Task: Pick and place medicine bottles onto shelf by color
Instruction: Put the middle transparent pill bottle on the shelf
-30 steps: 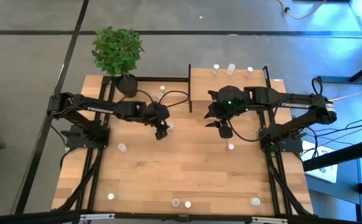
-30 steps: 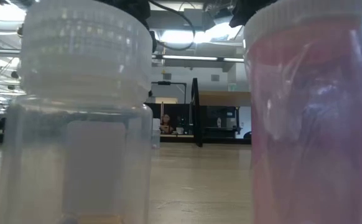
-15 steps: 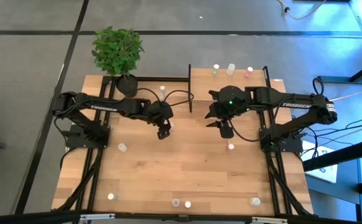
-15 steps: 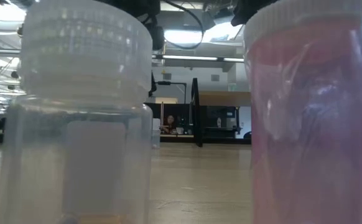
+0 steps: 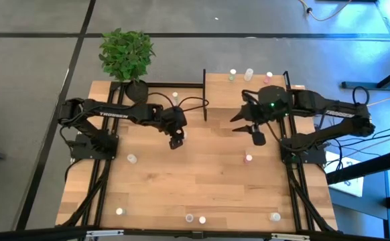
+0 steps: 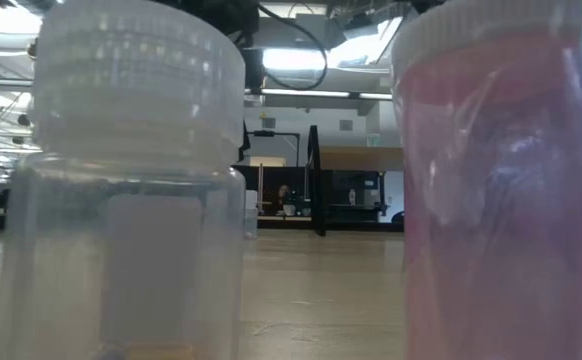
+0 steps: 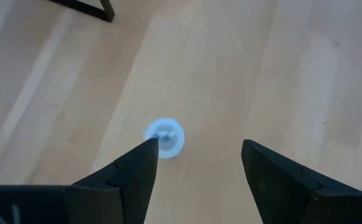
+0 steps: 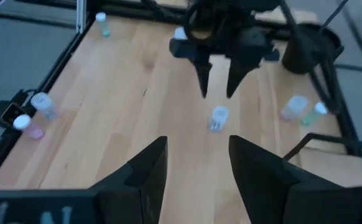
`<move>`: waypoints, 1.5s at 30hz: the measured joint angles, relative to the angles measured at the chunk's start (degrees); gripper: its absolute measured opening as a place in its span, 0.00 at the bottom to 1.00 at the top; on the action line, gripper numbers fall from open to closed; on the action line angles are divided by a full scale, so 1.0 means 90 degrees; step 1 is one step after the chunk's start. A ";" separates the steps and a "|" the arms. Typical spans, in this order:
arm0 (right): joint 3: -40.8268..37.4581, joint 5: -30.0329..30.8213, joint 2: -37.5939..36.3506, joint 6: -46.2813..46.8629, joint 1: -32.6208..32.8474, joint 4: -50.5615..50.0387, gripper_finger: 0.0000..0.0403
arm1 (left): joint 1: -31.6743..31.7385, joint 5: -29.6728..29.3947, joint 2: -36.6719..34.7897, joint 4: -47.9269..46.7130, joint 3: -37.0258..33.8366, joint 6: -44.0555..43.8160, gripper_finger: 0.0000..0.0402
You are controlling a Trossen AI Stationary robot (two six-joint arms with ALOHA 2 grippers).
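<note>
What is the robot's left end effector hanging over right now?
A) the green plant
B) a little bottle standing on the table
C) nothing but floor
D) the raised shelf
B. The left wrist view looks down past the open left end effector at a small bottle on the table; the right wrist view shows the same bottle below it.

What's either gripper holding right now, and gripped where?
Nothing. The left gripper hangs open above a bluish-capped medicine bottle standing on the table, fingers clear of it. The right gripper is open and empty too.
</note>
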 joint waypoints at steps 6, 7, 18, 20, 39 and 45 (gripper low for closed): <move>-0.0572 0.0009 -0.0181 -0.0016 -0.0010 0.0747 0.43 | 0.0016 -0.0025 -0.0007 -0.0097 0.0362 0.0033 0.56; -0.0575 0.0010 -0.0182 0.0001 -0.0010 0.0779 0.43 | 0.0032 -0.0022 -0.0007 -0.0134 0.0362 0.0032 0.56; -0.0575 0.0284 -0.0191 0.0148 -0.0010 0.0845 0.43 | 0.0096 0.0152 -0.0005 -0.0524 0.0510 -0.0005 0.56; -0.0575 0.0284 -0.0191 0.0148 -0.0010 0.0842 0.43 | 0.0096 0.0163 -0.0005 -0.0549 0.0649 -0.0005 0.56; -0.0575 0.0284 -0.0191 0.0175 -0.0010 0.0830 0.43 | 0.0329 0.0054 -0.0007 -0.0933 0.0960 -0.0338 0.56; -0.0575 0.0284 -0.0191 0.0175 -0.0010 0.0830 0.43 | 0.0329 0.0022 -0.0007 -0.0930 0.0960 -0.0345 0.56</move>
